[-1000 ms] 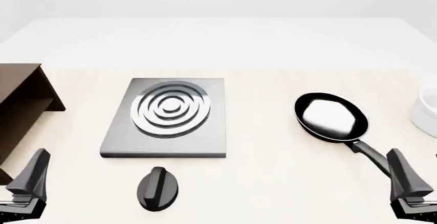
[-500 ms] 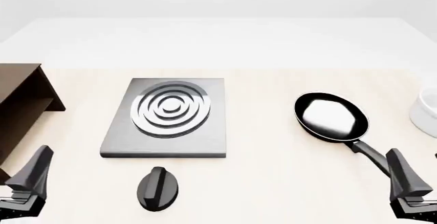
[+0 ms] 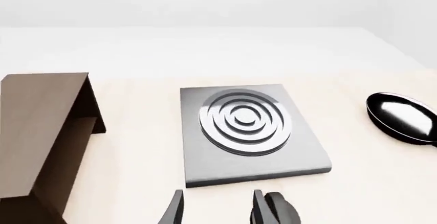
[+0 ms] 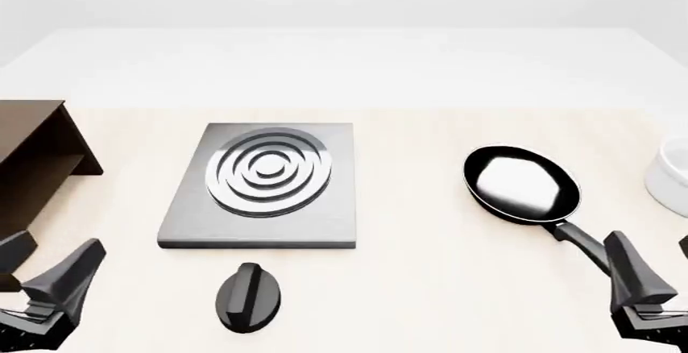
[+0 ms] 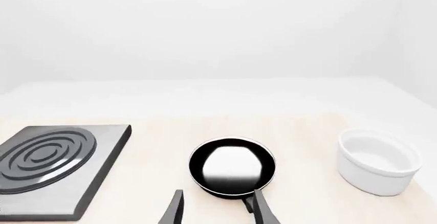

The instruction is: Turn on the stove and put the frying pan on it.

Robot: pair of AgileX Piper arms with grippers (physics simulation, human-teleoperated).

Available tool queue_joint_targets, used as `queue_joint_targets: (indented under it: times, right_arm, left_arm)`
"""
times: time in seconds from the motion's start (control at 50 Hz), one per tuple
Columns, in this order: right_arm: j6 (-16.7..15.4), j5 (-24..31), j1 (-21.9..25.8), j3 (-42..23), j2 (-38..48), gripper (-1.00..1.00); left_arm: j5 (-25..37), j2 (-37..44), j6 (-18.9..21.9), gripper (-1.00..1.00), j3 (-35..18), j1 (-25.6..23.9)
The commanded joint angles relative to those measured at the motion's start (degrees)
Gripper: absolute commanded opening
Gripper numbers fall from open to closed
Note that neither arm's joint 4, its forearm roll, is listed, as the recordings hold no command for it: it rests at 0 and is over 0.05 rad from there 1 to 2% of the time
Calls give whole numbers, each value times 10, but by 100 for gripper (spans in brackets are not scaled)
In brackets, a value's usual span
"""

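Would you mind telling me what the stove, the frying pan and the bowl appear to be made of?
The stove looks like brushed grey metal, with shiny concentric rings. The frying pan seems to be dark coated metal: its glossy inside throws a bright reflection. The bowl looks like white glazed ceramic, though smooth plastic can't be ruled out.

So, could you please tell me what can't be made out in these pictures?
- Frying pan: the handle's end is hidden behind the right tool in the front view and behind the gripper's finger in the right wrist view.
- Knob: cut off by the bottom edge in the left wrist view.
- White bowl: cut off by the front view's right edge.
- Brown shelf: its inside is hidden by its own top.
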Motion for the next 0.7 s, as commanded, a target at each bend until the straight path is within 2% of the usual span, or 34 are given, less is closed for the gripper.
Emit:
queue_joint_targets:
  times: [0.02,0.28,0.32,0.38,0.7]
  right_arm:
    - [9,-12,-3,1,15,100]
    - [9,-14,-4,1,19,100]
    - [10,-15,-5,1,20,100]
    - [11,-14,-5,1,20,100]
    - [10,-9,-6,1,15,100]
  left_arm:
    - [91,3,-12,100,-32,-57]
    - [148,12,-10,100,-74,-129]
    - [144,22,-19,100,-69,-156]
    - [144,33,-5,100,-63,-165]
    - [95,97,-10,100,-35,-235]
